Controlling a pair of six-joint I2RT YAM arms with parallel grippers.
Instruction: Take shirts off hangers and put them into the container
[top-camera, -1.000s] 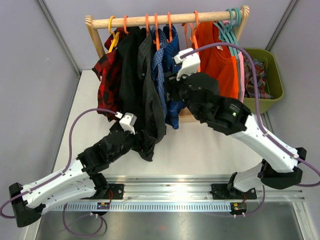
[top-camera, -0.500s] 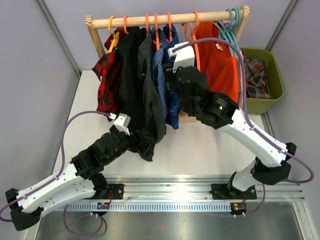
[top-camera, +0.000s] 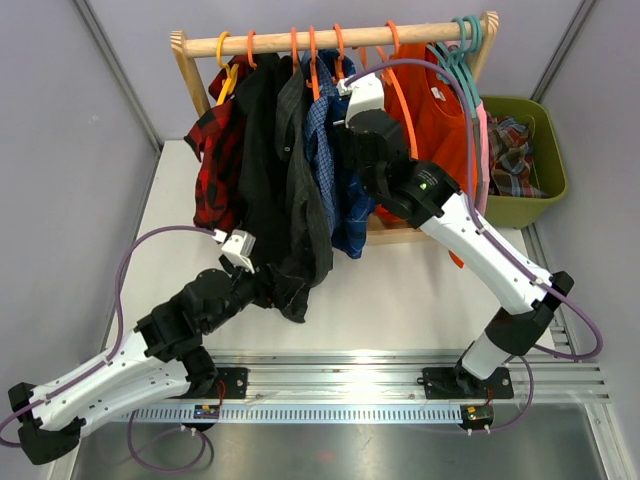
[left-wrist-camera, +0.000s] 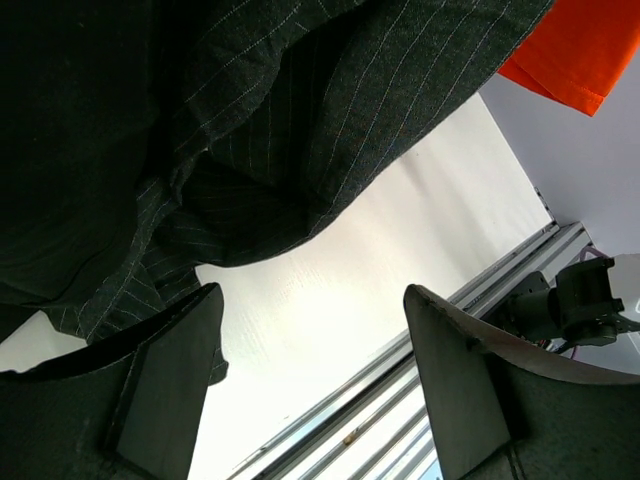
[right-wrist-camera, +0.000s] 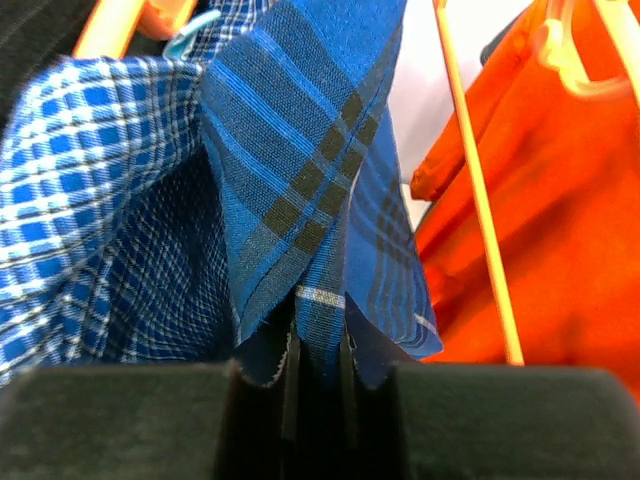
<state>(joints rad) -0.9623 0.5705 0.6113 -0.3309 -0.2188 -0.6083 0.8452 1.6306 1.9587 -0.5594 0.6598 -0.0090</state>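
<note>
The right hand (right-wrist-camera: 318, 350) is seen pressed together on a fold of the dark blue plaid shirt (right-wrist-camera: 300, 170), the cloth being pinched between its fingers up near the wooden rail (top-camera: 330, 40). To one side of that fold the light blue check shirt (right-wrist-camera: 90, 200) is seen, and to the other the orange shirt (right-wrist-camera: 540, 220) behind a thin orange hanger (right-wrist-camera: 478, 190). The left hand (left-wrist-camera: 315, 390) is held low beneath the hanging clothes with its fingers (left-wrist-camera: 170, 380) well apart and nothing between them; the hem of the grey pinstriped shirt (left-wrist-camera: 300, 130) hangs just above it, close to one finger. From above, the red-black plaid shirt (top-camera: 215, 160) and the black shirt (top-camera: 255, 140) are seen hung at the left end of the rail, with a yellow hanger (top-camera: 228, 75) there and teal hangers (top-camera: 462, 50) at the right end, where a pink shirt (top-camera: 483, 150) also hangs. The olive-green container (top-camera: 550, 150) is placed on the surface (top-camera: 400, 290) at the far right, beside the rail's end, and a brown-red-teal plaid shirt (top-camera: 512, 150) is lying inside it.
</note>
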